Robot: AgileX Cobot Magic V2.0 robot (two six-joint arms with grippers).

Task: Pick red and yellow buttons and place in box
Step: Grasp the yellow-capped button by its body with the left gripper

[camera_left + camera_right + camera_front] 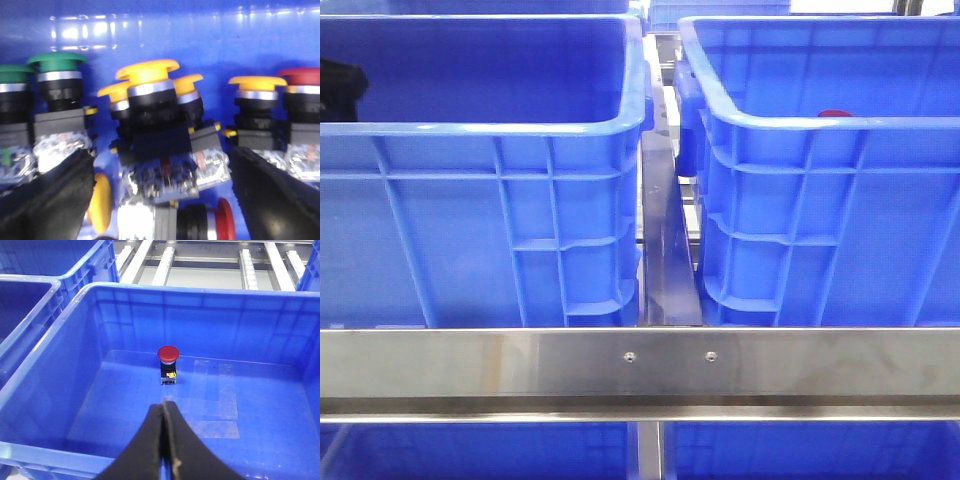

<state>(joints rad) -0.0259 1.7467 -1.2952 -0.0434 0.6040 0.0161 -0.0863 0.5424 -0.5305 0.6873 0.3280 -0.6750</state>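
Left pincer point(160, 200) spread wide and empty around a yellow button point(148, 75), right pincer point(164, 440) closed on nothing, red button point(168, 354) upright in the box point(60, 390) just beyond its tips.

No legible text or markings.

A brushed steel crossbar point(640, 365) with two small screws runs across the front view at 6 o'clock. A narrow upright steel divider point(665, 250) stands at the centre. In the right wrist view, pale metal roller rails point(210, 262) lie at 12 o'clock over a grey surface. The lighting is bright and even.
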